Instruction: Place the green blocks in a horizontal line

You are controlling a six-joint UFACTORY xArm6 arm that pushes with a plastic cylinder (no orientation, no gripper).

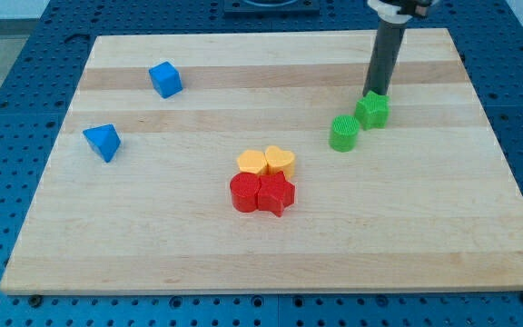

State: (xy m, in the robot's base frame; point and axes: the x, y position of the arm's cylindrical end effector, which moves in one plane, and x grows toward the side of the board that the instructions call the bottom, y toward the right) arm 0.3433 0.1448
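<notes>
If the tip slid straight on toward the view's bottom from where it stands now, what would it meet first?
My tip sits right at the top edge of the green star-like block, so it would meet that first. The green cylinder lies lower left, likely off that line, though depth is uncertain.

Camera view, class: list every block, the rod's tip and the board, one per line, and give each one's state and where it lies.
my tip: down at the green star's top edge
green star: upper right, touching the green cylinder
green cylinder: lower left of the star
yellow blocks: centre, side by side
red blocks: just below the yellow, touching
blue cube: upper left, alone
blue triangle: far left, alone
board: flat
</notes>
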